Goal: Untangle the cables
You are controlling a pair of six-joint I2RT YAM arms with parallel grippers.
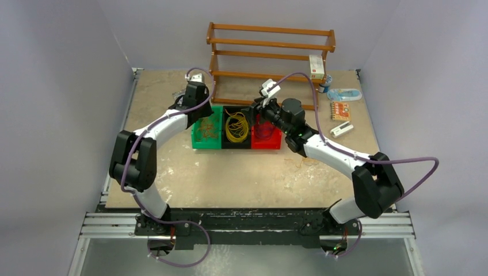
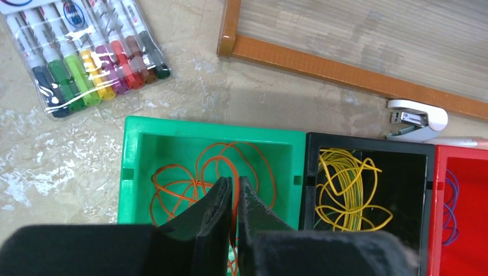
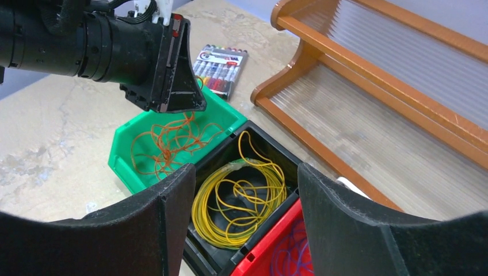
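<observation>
Orange cables [image 3: 167, 144] lie looped in the green bin [image 2: 138, 172], yellow cables [image 2: 345, 184] in the black bin [image 2: 403, 172], purple cables [image 3: 288, 253] in the red bin [image 2: 466, 230]. The left gripper [image 2: 235, 195] is over the green bin, pinched onto an orange strand. The right gripper [image 3: 246, 169] gapes wide, empty.

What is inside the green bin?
Tangled orange cables lie in the green bin. The left gripper has its fingers closed together over the bin's far part, so the loops beneath them, and any pinched strand, are hidden.
</observation>
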